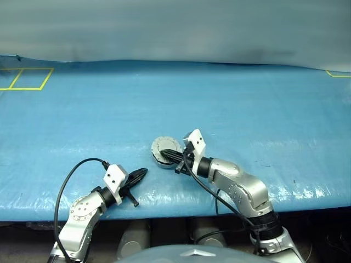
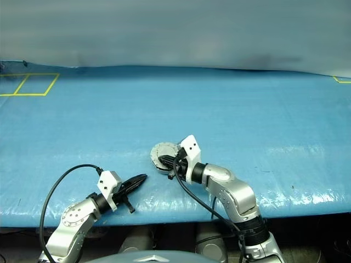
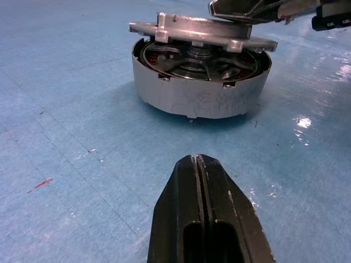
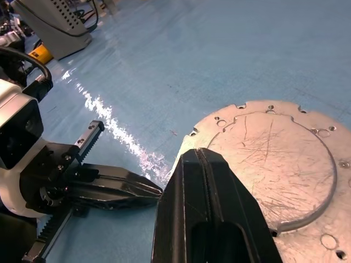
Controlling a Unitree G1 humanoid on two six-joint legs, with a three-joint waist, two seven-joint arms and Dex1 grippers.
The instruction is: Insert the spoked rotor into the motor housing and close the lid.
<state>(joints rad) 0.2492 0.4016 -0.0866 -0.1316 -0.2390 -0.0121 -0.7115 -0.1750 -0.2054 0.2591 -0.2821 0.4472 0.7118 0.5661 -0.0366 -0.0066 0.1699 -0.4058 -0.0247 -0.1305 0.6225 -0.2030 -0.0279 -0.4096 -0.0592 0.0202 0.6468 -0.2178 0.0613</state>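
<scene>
Blue sheeting covers the counter, and the motor housing is seen a little below the middle of the head views, slightly left of centre. From the left wrist camera it appears as a grey puck standing on the sheet, with the lid resting on top of it, tilted and not seated, so that a gap is left on the near side. Through that gap the spoked rotor is visible inside the cup, its silver spokes and hub showing.

The right pincer is laid across the lid from the right side of the frame, its two black fingers pressed together, with nothing clamped between them. In the right wrist view its fingertips are seen lying over the scratched grey top of the lid, near its notched edge; actual contact cannot be told for certain.

The left pincer is found in the lower left of the head views, below and to the left of the housing and apart from it. Its fingers are also together and empty, pointed towards the housing. Yellow tape lines are marked at the upper left corner of the counter.
</scene>
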